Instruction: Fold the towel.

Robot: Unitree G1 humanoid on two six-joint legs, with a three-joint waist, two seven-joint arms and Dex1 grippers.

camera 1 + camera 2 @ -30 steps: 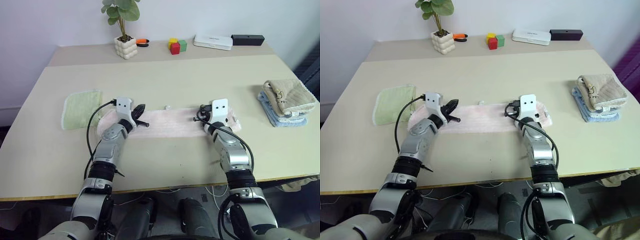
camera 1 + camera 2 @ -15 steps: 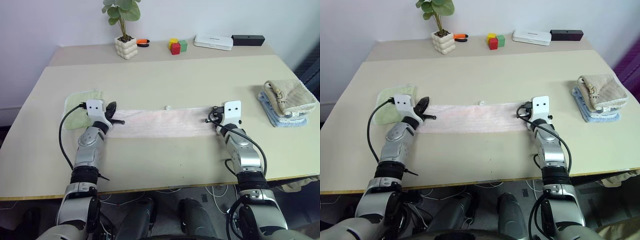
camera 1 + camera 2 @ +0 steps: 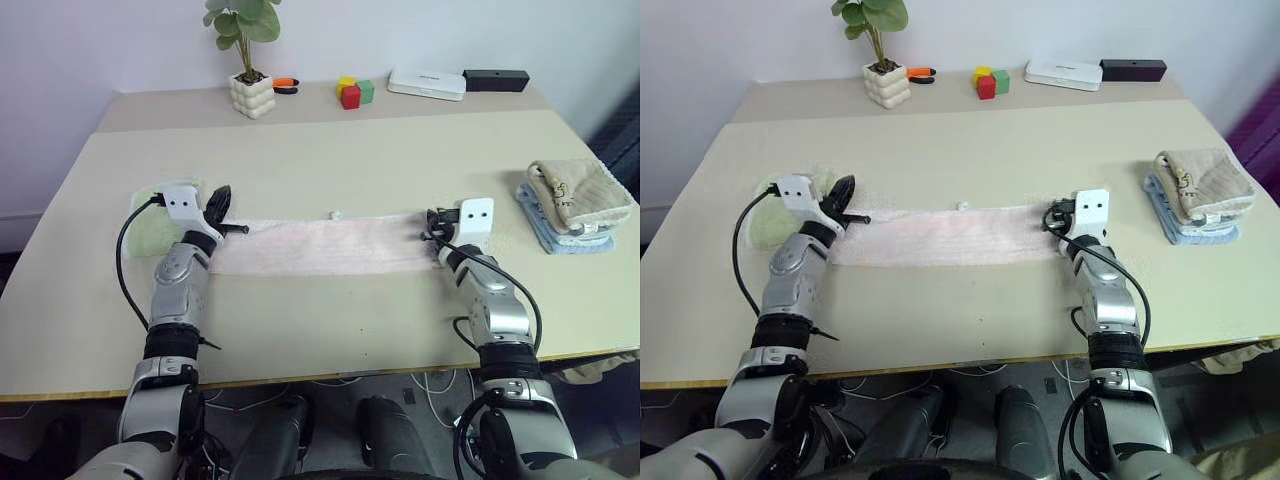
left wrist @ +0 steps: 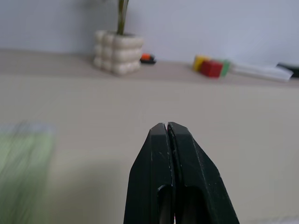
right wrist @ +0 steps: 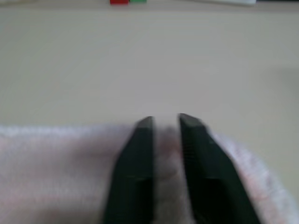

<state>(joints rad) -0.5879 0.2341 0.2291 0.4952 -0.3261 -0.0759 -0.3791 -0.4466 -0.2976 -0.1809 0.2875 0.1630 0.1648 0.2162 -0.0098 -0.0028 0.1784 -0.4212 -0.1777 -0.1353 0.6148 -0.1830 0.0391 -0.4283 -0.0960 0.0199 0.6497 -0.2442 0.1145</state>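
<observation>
Pink terry towel lies stretched in a long band across the middle of the frame on the beige surface. Left claw, fingers pressed together, sits at its left end beside a green cloth. Right claw, fingers slightly parted, straddles the towel's right end.
</observation>
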